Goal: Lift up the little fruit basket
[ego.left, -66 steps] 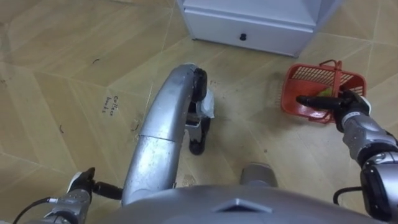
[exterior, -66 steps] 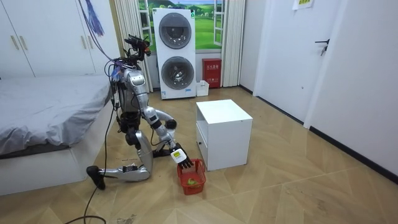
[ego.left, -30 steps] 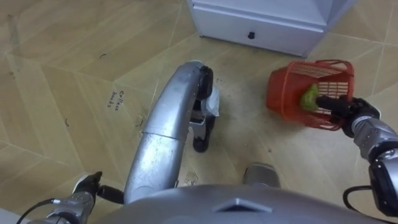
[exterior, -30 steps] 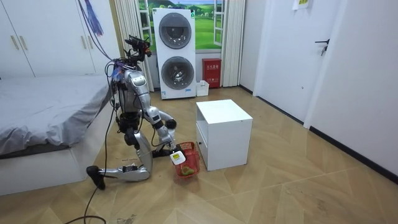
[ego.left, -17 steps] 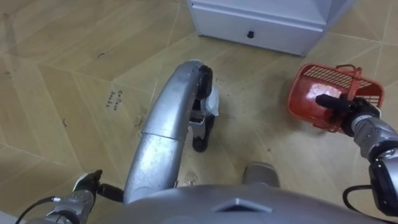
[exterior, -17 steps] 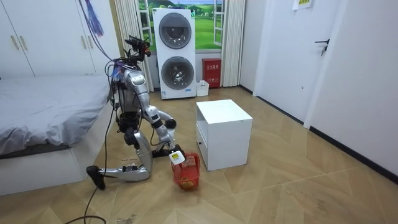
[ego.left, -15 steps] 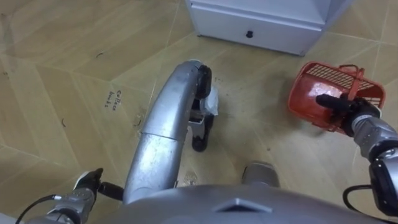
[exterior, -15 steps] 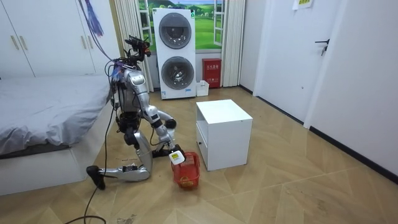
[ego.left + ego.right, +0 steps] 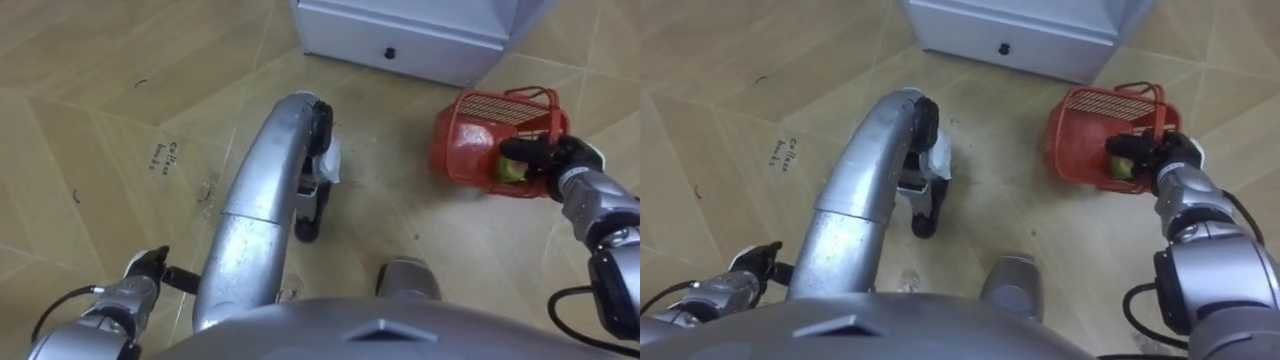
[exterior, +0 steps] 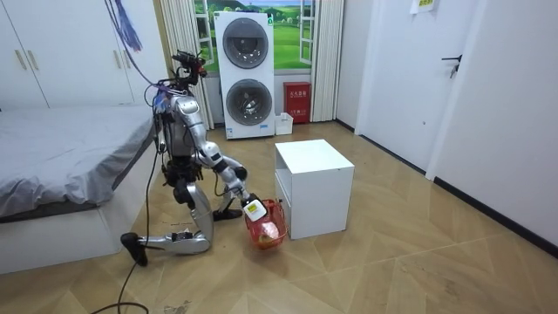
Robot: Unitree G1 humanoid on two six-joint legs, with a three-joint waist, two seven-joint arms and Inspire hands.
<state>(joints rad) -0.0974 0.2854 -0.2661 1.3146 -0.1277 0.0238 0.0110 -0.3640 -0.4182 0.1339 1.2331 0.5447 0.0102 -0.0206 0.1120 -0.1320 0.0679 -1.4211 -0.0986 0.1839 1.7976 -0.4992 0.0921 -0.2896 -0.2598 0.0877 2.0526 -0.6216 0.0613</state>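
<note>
The red plastic fruit basket [image 9: 480,140] hangs tipped on its side just above the wooden floor, to my right front. A green fruit [image 9: 510,172] lies inside against its wall. My right hand [image 9: 548,158] is shut on the basket's rim by the handle. In the right eye view the basket [image 9: 1095,135] and right hand [image 9: 1162,155] stand the same way. The room view shows me kneeling on the floor with my right arm stretched out and the basket [image 10: 266,225] lifted beside the white cabinet. My left hand [image 9: 138,288] hangs low at my left side.
A white cabinet [image 9: 400,30] with a drawer and a dark knob [image 9: 390,52] stands right behind the basket. In the room view a bed [image 10: 61,166] is close behind me and stacked washing machines [image 10: 248,74] stand at the back wall. Open floor lies to my left front.
The basket has swung left and tipped further, with the fruit rolled into sight; in the room view it has risen off the floor. My right hand has closed on the rim. The eye view has shifted slightly.
</note>
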